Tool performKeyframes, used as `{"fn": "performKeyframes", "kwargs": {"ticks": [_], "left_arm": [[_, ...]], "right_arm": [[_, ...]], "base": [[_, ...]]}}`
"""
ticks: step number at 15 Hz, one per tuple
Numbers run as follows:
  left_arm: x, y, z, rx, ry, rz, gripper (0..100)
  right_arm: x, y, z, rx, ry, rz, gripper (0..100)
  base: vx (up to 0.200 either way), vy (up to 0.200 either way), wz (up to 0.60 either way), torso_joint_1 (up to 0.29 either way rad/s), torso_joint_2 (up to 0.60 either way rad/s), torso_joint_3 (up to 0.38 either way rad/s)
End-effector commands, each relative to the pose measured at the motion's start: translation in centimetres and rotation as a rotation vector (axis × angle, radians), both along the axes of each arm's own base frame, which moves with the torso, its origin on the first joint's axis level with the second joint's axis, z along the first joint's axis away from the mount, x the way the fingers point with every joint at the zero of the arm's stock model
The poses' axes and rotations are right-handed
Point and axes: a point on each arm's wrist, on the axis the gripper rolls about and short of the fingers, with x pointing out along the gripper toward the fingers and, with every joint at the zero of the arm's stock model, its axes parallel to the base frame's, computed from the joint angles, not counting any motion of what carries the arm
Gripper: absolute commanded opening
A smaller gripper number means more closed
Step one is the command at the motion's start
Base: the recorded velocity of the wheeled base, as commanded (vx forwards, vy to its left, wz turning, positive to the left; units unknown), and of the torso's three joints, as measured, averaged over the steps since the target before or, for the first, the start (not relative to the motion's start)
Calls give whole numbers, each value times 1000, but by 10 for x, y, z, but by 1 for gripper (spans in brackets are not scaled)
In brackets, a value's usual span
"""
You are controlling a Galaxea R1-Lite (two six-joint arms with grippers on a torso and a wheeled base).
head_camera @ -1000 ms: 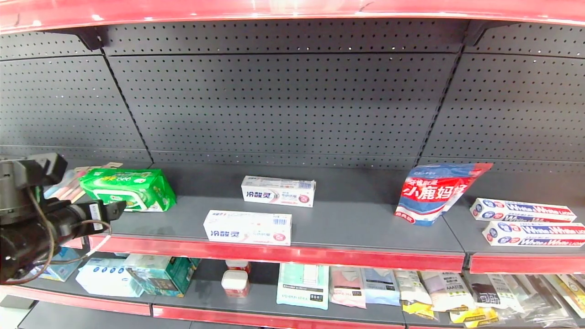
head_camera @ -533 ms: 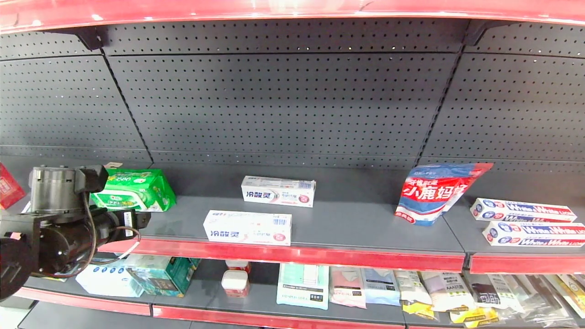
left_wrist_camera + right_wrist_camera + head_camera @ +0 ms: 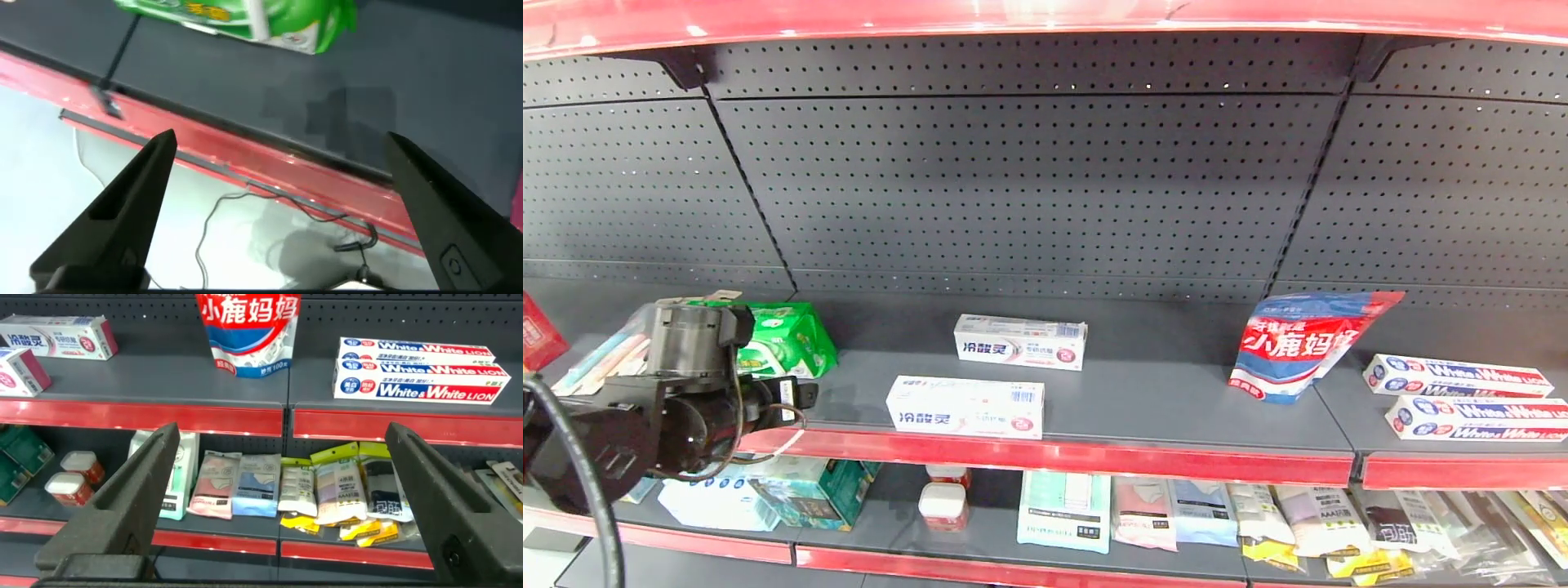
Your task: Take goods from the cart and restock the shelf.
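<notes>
My left gripper (image 3: 279,143) is spread wide and holds nothing, poised over the red front lip of the grey metal shelf (image 3: 1160,392). Just beyond it, the soft green plastic pack of wet wipes (image 3: 784,339) lies flat on the left part of that shelf. My right gripper (image 3: 282,429) is spread too, and empty. Further along the same shelf lie two white cardboard toothpaste boxes (image 3: 965,407), one behind the other. A blue-and-red plastic pouch (image 3: 1298,343) stands in front of the perforated back, with two long white-and-blue toothpaste boxes (image 3: 1458,375) to its right. The lower shelf (image 3: 890,523) carries small red-and-white jars (image 3: 944,506) and flat pastel sachets (image 3: 1143,510).
</notes>
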Motion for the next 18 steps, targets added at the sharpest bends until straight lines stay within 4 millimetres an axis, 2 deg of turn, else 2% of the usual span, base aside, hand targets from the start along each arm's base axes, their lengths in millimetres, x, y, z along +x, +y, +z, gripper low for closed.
{"fn": "performKeyframes", "kwargs": {"ticks": [1, 3, 18], "left_arm": [[8, -10, -14, -6, 38, -23, 100], [19, -26, -17, -56, 5, -28, 100], [28, -50, -17, -48, -3, -105, 100]], "right_arm": [[0, 0, 0, -1, 2, 1, 100], [0, 0, 0, -1, 2, 2, 100], [0, 0, 0, -1, 0, 1, 100]], "base": [[0, 0, 0, 0, 0, 0], [0, 0, 0, 0, 0, 0], [0, 0, 0, 0, 0, 0]]}}
